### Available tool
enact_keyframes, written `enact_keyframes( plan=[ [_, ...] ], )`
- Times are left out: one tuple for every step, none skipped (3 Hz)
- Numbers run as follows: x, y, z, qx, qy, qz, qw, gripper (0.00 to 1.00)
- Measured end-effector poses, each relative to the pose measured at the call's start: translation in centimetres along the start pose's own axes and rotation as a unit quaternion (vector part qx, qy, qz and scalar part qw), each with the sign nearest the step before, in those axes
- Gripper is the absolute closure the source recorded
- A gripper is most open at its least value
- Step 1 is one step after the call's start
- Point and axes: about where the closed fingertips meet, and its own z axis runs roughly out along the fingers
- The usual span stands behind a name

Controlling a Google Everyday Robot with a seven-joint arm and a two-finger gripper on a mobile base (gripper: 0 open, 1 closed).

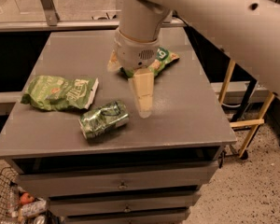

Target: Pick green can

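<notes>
The green can (104, 119) lies on its side near the front of the grey table (191, 120), dented, shiny, with white-green markings. My gripper (143, 107) hangs from the white arm (139, 41) and points down over the table. It is just to the right of the can and slightly behind it, and apart from it. It holds nothing that I can see.
A flat green chip bag (59, 93) lies left of the can, close behind it. A second chip bag (164, 59) lies at the back, partly hidden by the arm. Drawers (121, 185) sit under the tabletop. A wire basket (9, 202) stands lower left, yellow legs (252, 123) at right.
</notes>
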Motion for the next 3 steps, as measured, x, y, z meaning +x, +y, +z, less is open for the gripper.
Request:
enact_keyframes(
  plan=[
    [-1.8,0.1,1.0,-0.010,-0.022,-0.020,0.9995,0.00],
    [-2.2,0.9,2.3,-0.021,-0.014,-0.019,0.9995,0.00],
    [-2.5,1.8,3.3,-0.031,-0.004,-0.008,0.9995,0.00]
  ],
)
